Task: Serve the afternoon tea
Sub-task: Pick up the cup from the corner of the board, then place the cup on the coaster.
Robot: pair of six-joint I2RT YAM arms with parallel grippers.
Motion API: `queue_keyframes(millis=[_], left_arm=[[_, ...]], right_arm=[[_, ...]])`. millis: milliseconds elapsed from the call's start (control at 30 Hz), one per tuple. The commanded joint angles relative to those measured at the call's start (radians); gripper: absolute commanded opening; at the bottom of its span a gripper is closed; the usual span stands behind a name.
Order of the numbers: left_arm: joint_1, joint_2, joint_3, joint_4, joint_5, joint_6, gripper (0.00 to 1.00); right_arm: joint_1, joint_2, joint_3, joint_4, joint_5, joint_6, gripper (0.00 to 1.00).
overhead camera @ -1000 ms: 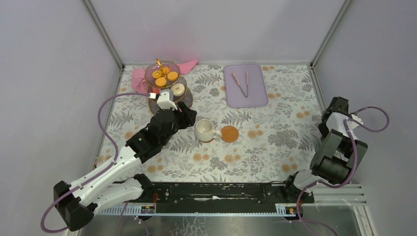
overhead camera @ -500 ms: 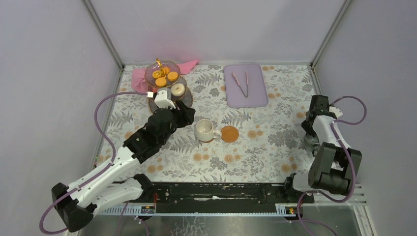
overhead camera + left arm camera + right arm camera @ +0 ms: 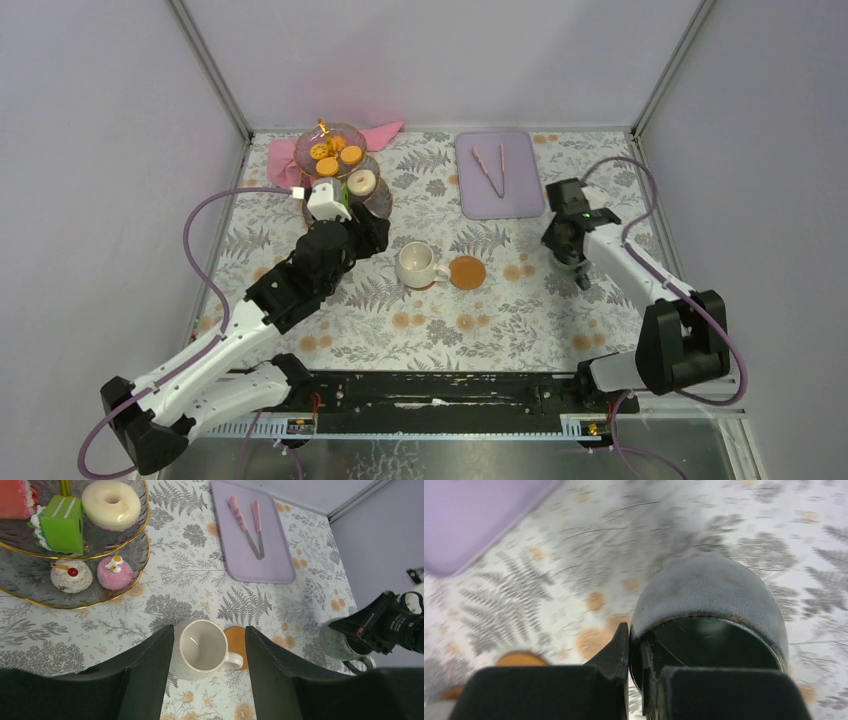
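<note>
**Desk:** What's overhead?

**Me:** I see the three-tier clear glass stand with a gold stem (image 3: 383, 205) at 11 o'clock on the fern-print table cover (image 3: 520, 320), with round orange biscuits (image 3: 338, 155) on its top tier. The cream ceramic mug (image 3: 415, 265) sits near centre, and a round orange coaster (image 3: 467, 272) is just at its 3 o'clock. My left gripper (image 3: 378, 238) hangs at the mug's 10 o'clock. My right gripper (image 3: 572, 255) is out at 3 o'clock from the coaster.

**Desk:** Left wrist?

**Me:** The fingers (image 3: 150, 670) are spread wide, touching nothing, and the cream mug stands upright between them. A green block cake (image 3: 62, 524) and a white doughnut (image 3: 111, 504) share the middle tier, with two cupcakes (image 3: 115, 572) below. The lilac rectangular tray (image 3: 260, 570) holds the pink tongs (image 3: 247, 522) at 1 o'clock.

**Desk:** Right wrist?

**Me:** The fingers (image 3: 616, 655) pinch the rim of the grey-green glazed mug (image 3: 709, 595), one outside and one inside. It's blurry, so I can't tell whether its base touches the cover.
</note>
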Motion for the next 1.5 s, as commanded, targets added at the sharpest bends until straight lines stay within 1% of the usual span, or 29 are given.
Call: queue_keyframes(millis=[0,167,200,467,633,900,1233,1467], left_arm=[[-0.003,-0.028,0.018,-0.043,-0.044,0.001,0.61],[-0.004,-0.044,0.035,-0.080,-0.070,-0.001,0.61],[-0.004,-0.055,0.044,-0.104,-0.087,0.000,0.61],[-0.004,-0.076,0.053,-0.133,-0.105,0.001,0.61],[-0.003,-0.069,0.062,-0.141,-0.107,0.007,0.61],[-0.003,-0.056,0.069,-0.142,-0.108,0.004,0.61],[-0.003,-0.054,0.076,-0.142,-0.105,-0.001,0.60],[-0.005,-0.047,0.078,-0.140,-0.102,-0.006,0.60]], right_arm=[[0.161,0.072,0.170,0.021,0.047,0.045,0.00],[0.317,0.198,0.304,0.021,0.060,0.084,0.00],[0.378,0.273,0.381,0.029,0.055,0.104,0.00],[0.483,0.407,0.485,0.082,0.023,0.150,0.00],[0.502,0.431,0.496,0.096,0.003,0.181,0.00],[0.508,0.400,0.429,0.150,-0.051,0.246,0.00],[0.521,0.389,0.392,0.129,-0.076,0.277,0.00],[0.532,0.394,0.416,0.095,-0.091,0.292,0.00]])
